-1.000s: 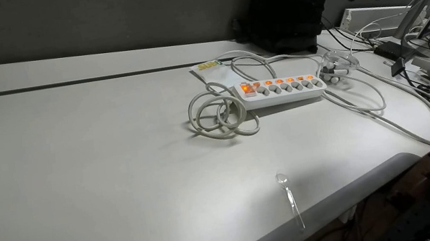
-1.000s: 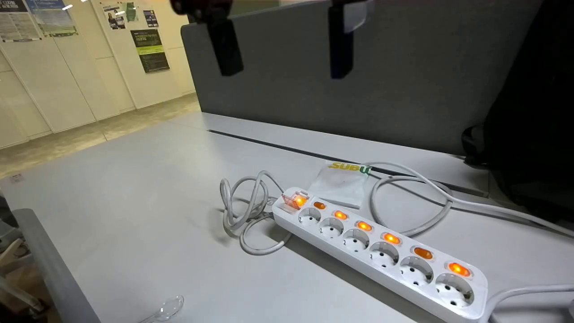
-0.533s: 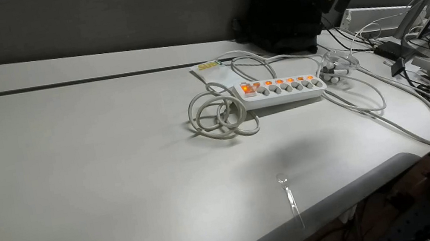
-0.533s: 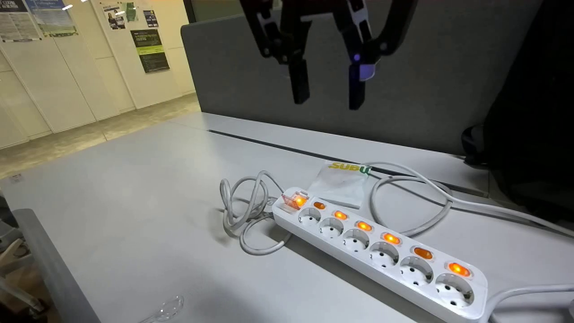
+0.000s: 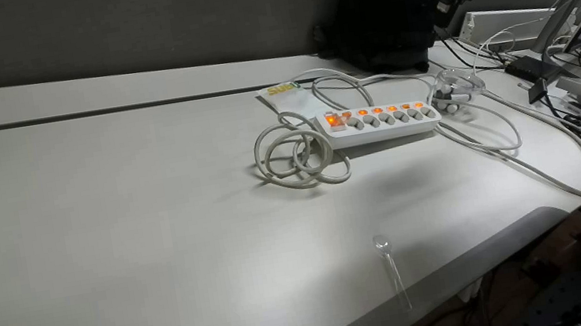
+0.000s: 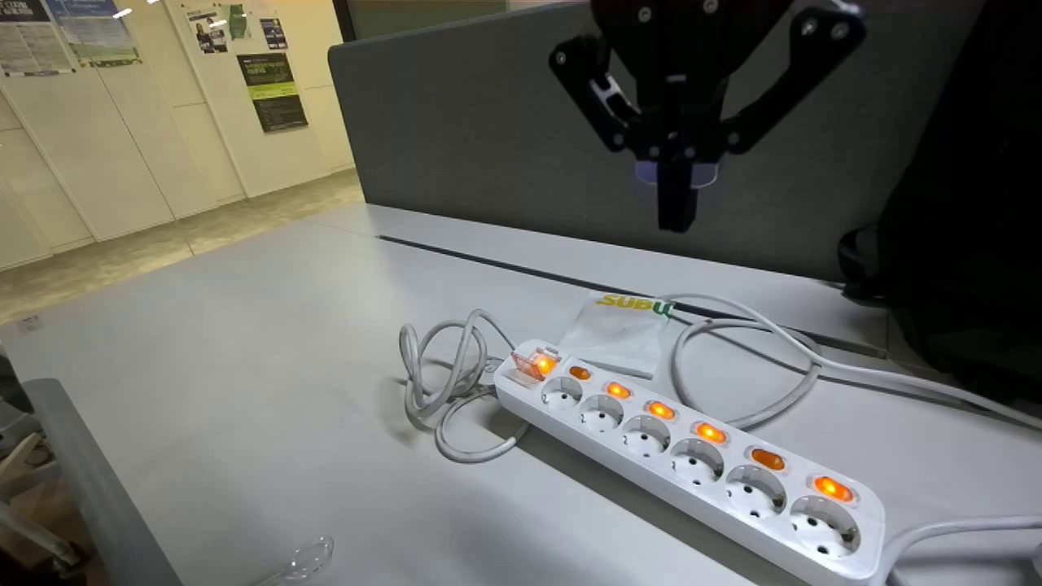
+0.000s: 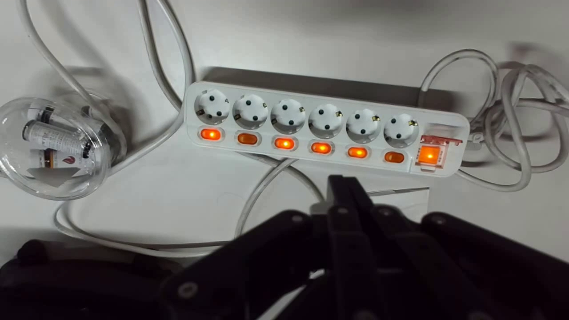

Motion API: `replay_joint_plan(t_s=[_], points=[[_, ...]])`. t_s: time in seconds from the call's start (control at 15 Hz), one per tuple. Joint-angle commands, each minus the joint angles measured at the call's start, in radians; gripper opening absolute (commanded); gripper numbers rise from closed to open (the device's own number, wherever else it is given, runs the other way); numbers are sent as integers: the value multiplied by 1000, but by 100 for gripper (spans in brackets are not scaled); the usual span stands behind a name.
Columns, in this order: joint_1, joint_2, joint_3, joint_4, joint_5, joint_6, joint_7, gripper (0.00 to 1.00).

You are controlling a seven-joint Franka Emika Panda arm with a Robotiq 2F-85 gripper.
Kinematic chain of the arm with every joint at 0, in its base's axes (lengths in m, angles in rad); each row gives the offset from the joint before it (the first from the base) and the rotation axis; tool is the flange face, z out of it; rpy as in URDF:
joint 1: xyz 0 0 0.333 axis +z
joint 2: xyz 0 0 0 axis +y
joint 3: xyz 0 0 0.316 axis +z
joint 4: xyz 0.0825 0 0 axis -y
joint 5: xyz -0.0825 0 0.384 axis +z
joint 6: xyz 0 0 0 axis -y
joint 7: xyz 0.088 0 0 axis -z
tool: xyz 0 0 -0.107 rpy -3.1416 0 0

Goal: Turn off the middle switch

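Since half a second earlier, my fingers [image 7: 336, 191] had come lower and drawn in from spread to pressed together, side by side, while the power strip [image 7: 303, 141] had stayed where it lay. In the wrist view I found the strip ahead of my fingers; in both exterior views they were held higher than it, clear of its surface. The middle switch [image 7: 321, 148] was located ahead of my fingers and slightly to their left in the wrist view, third along from the large switch [image 7: 430, 154]; it glowed orange. Of its neighbours, the left rocker [image 7: 284, 143] and the right rocker [image 7: 357, 152], the latter almost straight ahead of my fingers, were also lit. Dull rockers [image 7: 394, 157] came next on each side, and the end rocker [image 7: 210, 134], leftmost from my fingers, was lit. The large switch, lit too, sat to their right with its reddish cover [image 7: 442, 140] standing raised. A cable coil [image 7: 519, 133] lay well to the right of my fingers; a clear round container [image 7: 84, 180] with printed cylinders [image 7: 55, 135] inside stood well to their left. In an exterior view, a white sheet [image 6: 619, 338] printed "SUB" lay below my fingers. In an exterior view, a black bag [image 5: 382, 8] stood behind them, and a clear spoon [image 5: 393, 272] lay well apart, lower down.
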Motion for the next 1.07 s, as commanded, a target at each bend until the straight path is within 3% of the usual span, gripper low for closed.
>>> replay_joint_plan(t_s=[0.0, 0.53, 1.0], points=[[-32, 1, 34, 3, -5, -2, 5, 5], [-47, 89, 67, 40, -1, 44, 11, 0], [-100, 233, 120, 94, 29, 180, -1, 0]])
